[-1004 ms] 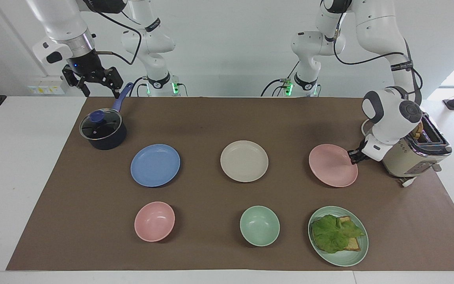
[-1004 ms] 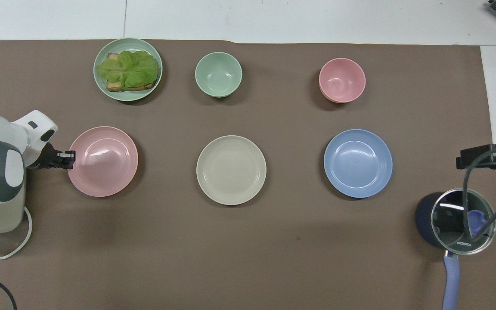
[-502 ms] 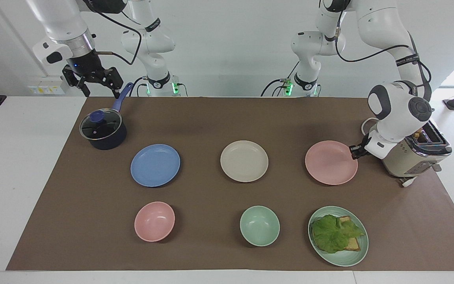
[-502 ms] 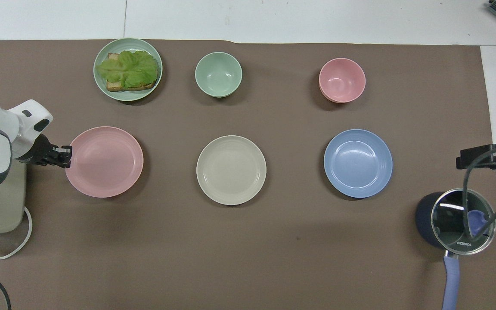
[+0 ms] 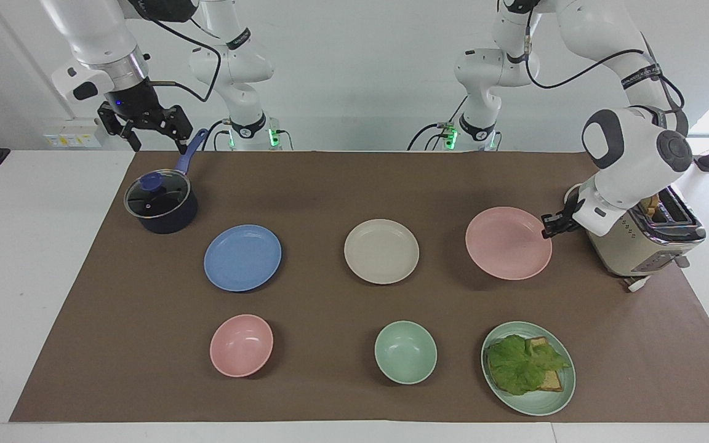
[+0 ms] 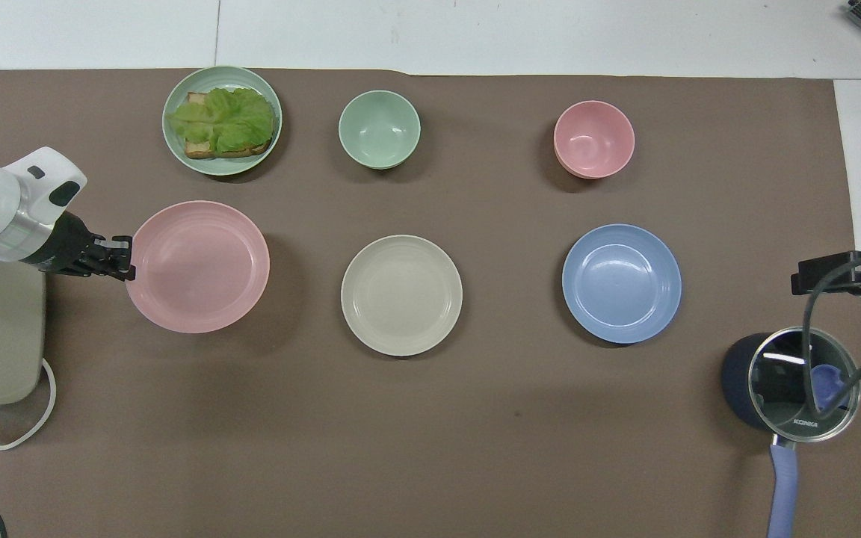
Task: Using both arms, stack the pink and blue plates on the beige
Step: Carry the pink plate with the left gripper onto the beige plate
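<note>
The left claw (image 5: 546, 226), wrist bent low at the facing view's right, pinches the pale pink round matte plate (image 5: 508, 242), apparently lifted. The right claw (image 5: 145, 123) hangs spread above the lidded dark-blue saucepan (image 6: 789, 381), marked "KONKA".

glossy white arms (image 5: 576, 24), black cables

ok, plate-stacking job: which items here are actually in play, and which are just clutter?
In play:
- pink plate, held at its rim by the shut left gripper
- blue plate
- beige plate
- right gripper, open, waiting above the pot

Clutter:
- pot
- toaster
- pink bowl
- green bowl
- green plate with lettuce and toast
</note>
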Action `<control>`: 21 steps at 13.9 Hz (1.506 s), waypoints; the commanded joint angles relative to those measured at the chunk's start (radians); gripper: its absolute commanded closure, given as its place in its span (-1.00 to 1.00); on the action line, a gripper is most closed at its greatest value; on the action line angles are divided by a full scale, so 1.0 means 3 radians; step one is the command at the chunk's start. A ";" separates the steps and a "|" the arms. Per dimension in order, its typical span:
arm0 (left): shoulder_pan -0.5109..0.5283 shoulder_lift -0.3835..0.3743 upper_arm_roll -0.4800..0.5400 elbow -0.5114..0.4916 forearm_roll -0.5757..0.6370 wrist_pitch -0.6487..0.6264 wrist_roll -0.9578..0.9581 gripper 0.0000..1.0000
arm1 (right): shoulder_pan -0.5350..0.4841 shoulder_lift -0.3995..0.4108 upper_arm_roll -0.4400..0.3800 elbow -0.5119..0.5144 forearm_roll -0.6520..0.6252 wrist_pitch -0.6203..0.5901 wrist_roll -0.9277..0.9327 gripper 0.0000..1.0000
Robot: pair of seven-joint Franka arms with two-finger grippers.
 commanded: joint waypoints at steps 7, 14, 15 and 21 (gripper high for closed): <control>-0.0717 -0.0086 -0.0234 -0.0053 -0.0221 0.0258 -0.1008 1.00 | -0.0099 -0.0115 0.0005 -0.0223 0.0004 0.0108 -0.0035 -1.00; -0.1218 0.0067 -0.0234 -0.0278 -0.0226 0.0861 -0.1346 1.00 | -0.0089 -0.0038 0.0005 -0.0550 0.0004 0.0659 -0.0035 -1.00; -0.1254 0.0093 -0.0234 -0.0278 -0.0226 0.0897 -0.1377 1.00 | -0.0089 0.0048 0.0005 -0.0551 0.0009 0.0756 -0.0035 -1.00; -0.1428 0.0159 -0.0234 -0.0462 -0.0232 0.1133 -0.1428 1.00 | -0.0043 0.0534 0.0021 -0.0556 0.0070 0.1161 -0.0152 -1.00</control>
